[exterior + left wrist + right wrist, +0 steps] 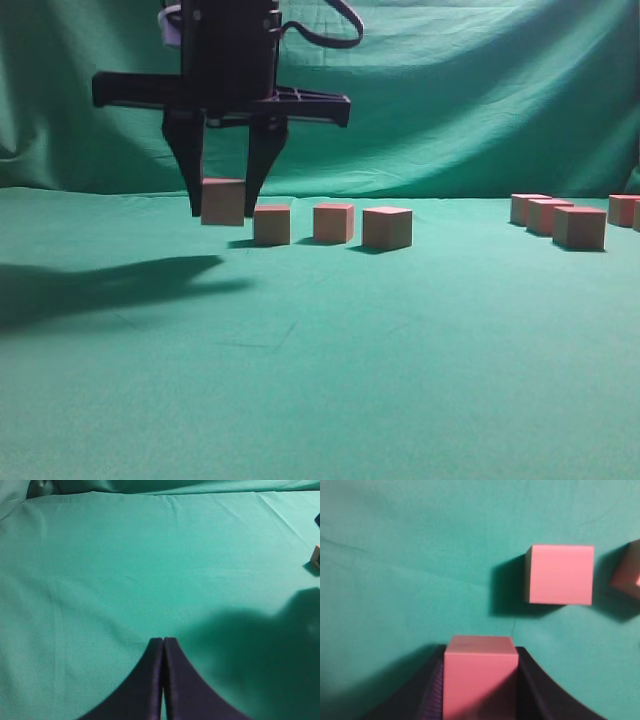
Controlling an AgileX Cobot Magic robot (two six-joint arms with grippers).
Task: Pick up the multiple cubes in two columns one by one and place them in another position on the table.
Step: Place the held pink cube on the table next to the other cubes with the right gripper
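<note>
My right gripper (222,205) has reached across to the left of the exterior view and is shut on a salmon-pink cube (222,201), held low over the green table (320,360) at the left end of a row. Three more cubes (272,224) (333,222) (387,227) stand in that row. In the right wrist view the held cube (479,675) fills the jaws (480,652), with a neighbour cube (561,573) and another (629,575) beyond. My left gripper (163,641) is shut and empty over bare cloth; one cube edge (316,556) shows at far right.
A second group of several cubes (580,227) sits at the right of the table. A draped green backdrop (450,90) rises behind. The right arm's shadow (110,285) lies on the cloth at left.
</note>
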